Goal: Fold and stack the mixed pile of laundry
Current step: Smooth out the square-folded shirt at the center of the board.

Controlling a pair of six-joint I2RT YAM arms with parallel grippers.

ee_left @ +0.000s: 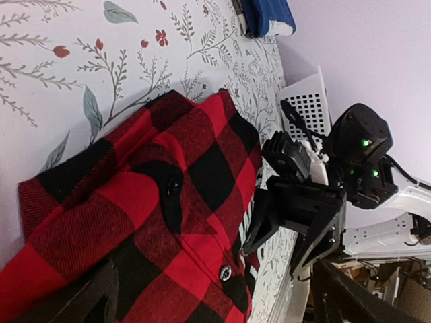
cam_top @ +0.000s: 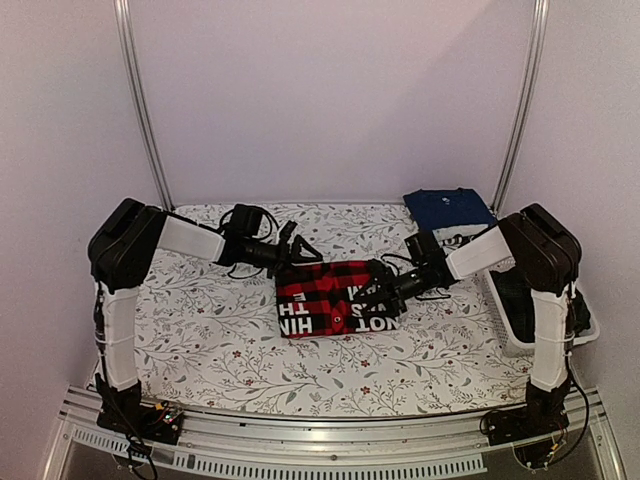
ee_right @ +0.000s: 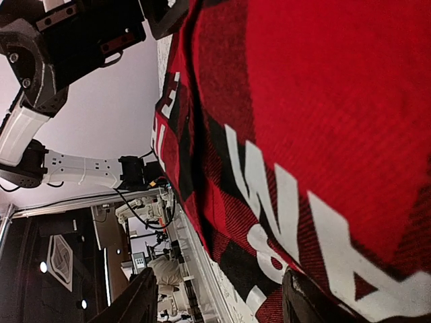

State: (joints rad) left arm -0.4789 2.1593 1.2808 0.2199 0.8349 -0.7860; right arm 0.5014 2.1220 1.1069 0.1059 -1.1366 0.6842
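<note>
Laundry half done: the red-and-black flannel shirt (cam_top: 335,297) lies folded mid-tabletop (cam_top: 200,320), with the left gripper (cam_top: 298,248) at its far-left corner and the right gripper (cam_top: 380,287) at its right edge, both spread. A navy folded garment (cam_top: 447,208) waits at the far right. Stacking looks yet to be done.

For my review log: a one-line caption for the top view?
Left claw and right claw flank a folded checked shirt on the floral cloth, navy garment behind.

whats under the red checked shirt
The red-and-black checked shirt lies on the floral table cloth, which shows all round it. Whether anything else is beneath cannot be seen; the shirt covers it.
</note>
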